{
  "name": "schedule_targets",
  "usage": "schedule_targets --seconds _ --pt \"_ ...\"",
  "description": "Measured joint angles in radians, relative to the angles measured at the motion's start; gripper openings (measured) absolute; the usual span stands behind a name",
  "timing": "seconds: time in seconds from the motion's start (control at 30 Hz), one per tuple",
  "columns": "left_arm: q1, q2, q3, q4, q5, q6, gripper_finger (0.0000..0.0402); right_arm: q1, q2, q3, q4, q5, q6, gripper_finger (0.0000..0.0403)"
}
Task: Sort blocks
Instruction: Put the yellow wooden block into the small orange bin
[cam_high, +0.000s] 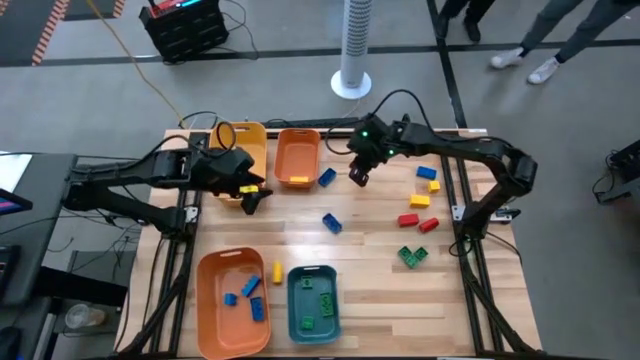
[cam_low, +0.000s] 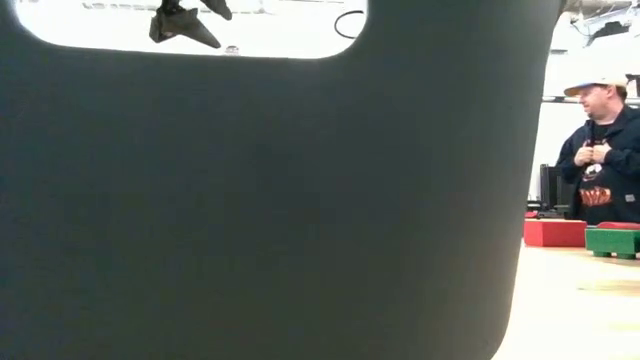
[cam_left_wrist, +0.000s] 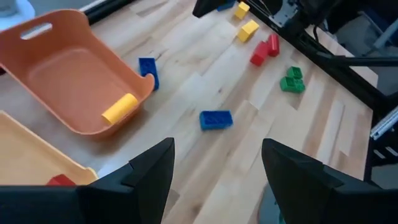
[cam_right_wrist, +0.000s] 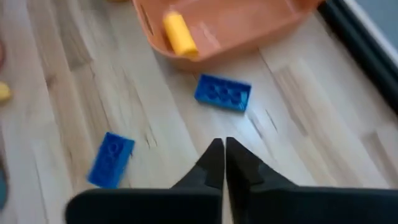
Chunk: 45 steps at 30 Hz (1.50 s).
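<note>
Right claw (cam_right_wrist: 224, 163) pressed together, empty, above blue block (cam_right_wrist: 222, 93): judged light, rigid, slick; grip its long flat sides.

From my seat, the dark left arm stretches in from its side, its black two-finger left gripper (cam_high: 250, 192) hanging with fingers (cam_left_wrist: 149, 171) spread wide and nothing between them. The dark right arm is bent at the elbow, and its right gripper (cam_high: 357, 176) is pinched fully together, empty as far as I can tell.
</note>
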Motion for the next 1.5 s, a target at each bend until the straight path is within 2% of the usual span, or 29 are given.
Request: schedule_targets --seconds 0.3,0.4,0.5,0.6,0.67,0.8,0.97,1.07,1.2,1.3,1.43,1.5 --pt "-0.012 -0.016 0.0 -0.008 0.019 -0.003 0.0235 -0.002 -0.039 0.0 -0.016 -0.01 -0.024 0.0146" --pt "-0.012 -0.016 0.0 -0.005 0.055 0.014 0.0235 0.011 -0.037 -0.001 -0.039 -0.051 -0.029 0.0174" --pt "-0.022 -0.012 0.0 -0.01 0.17 0.036 0.0235 0.056 -0.038 -0.017 -0.036 -0.087 -0.066 0.0195" --pt "-0.035 0.027 0.0 -0.021 0.312 -0.049 0.0235 0.089 -0.039 -0.032 -0.048 -0.087 -0.078 0.0205" --pt "-0.061 0.069 0.0 -0.017 0.36 -0.09 0.0235 0.091 -0.039 -0.039 -0.05 -0.081 -0.077 0.0207" --pt "-0.129 0.163 0.0 -0.047 0.324 -0.042 0.0235 0.09 -0.04 -0.042 -0.051 -0.072 -0.063 0.0207" --pt "-0.102 0.25 0.0 -0.048 0.307 0.016 0.0235 0.1 -0.042 -0.042 -0.044 -0.085 -0.09 0.0207" --pt "-0.09 0.275 0.0 -0.043 0.278 0.091 0.0235 0.134 -0.034 -0.042 0.041 -0.128 -0.076 0.0207" --pt "-0.046 0.331 0.0 -0.043 0.27 0.16 0.0235 0.212 -0.023 -0.04 0.237 -0.116 -0.092 0.0207" --pt "-0.036 0.327 0.0 -0.04 0.246 0.127 0.0235 0.228 0.044 -0.039 0.335 -0.111 -0.07 0.0205" --pt "-0.056 0.252 0.0 -0.053 0.108 0.076 0.0235 0.256 0.162 -0.042 0.441 -0.083 -0.057 0.0199" --pt "-0.065 0.201 0.0 -0.071 0.081 0.043 0.0235 0.269 0.205 -0.042 0.493 -0.061 -0.037 0.0195"
